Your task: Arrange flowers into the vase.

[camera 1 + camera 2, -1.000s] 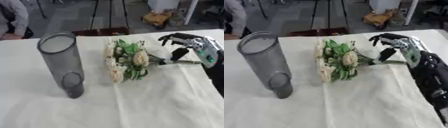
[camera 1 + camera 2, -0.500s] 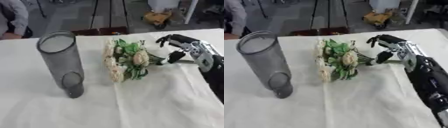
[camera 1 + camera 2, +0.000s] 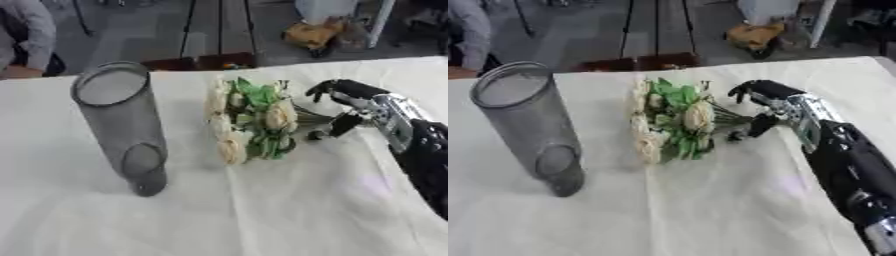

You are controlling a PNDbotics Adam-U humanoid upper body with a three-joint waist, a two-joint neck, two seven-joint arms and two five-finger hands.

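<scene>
1. left eye view: a tall grey mesh vase stands upright on the left of the surface, which is covered with a white cloth. its round mouth is open at the top.
2. left eye view: a bunch of flowers, cream blooms with green leaves, lies flat on the cloth to the right of the vase and apart from it. the stems point right.
3. left eye view: the right hand comes in from the right edge and sits at the stem end of the flowers. its fingers arch over the stems and the thumb drops below them, with a gap between; whether they touch the stems cannot be told.
4. right eye view: same layout. the hand's fingers are curved but spread wide, not closed on anything. the black forearm runs to the lower right corner.
5. right eye view: the left hand does not show.
</scene>
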